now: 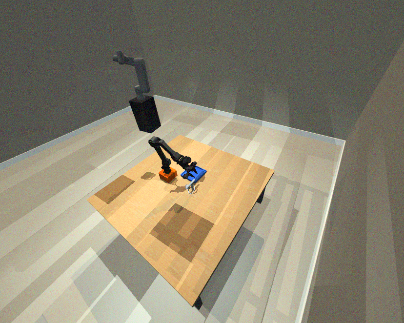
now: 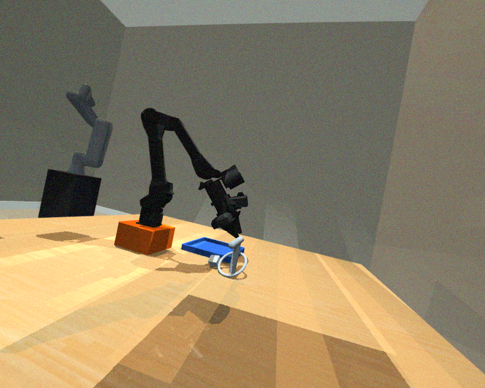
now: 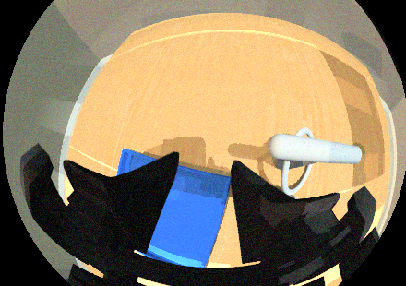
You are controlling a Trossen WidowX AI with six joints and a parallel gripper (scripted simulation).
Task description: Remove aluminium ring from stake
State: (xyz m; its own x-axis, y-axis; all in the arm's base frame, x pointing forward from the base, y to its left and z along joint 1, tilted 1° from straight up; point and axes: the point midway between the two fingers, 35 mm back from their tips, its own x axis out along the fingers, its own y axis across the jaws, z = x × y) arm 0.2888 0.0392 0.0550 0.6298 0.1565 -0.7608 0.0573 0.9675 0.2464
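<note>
The aluminium ring [image 1: 191, 193] [image 2: 218, 264] [image 3: 284, 176] stands steeply tilted around the steel stake's post [image 2: 234, 261], below its cross-bar [image 1: 190, 184] [image 2: 236, 242] [image 3: 314, 148]. Its tab [image 2: 213, 261] is a small grey block on the side towards the arm's base. The blue tray [image 1: 204, 171] [image 2: 194, 250] [image 3: 185, 226] lies behind the stake and holds nothing that I can see. My gripper [image 1: 193, 176] [image 2: 238, 234] [image 3: 206, 161] is open and empty, fingers pointing down over the tray, beside the stake. The cross-bar hides part of the ring in the wrist view.
The orange base block [image 1: 167, 175] [image 2: 140, 241] under my arm stands left of the tray on the wooden table [image 1: 230, 180] [image 2: 297, 279] [image 3: 208, 74]. A grey arm on a black pedestal [image 1: 145, 114] [image 2: 69, 194] stands off the table at the back left.
</note>
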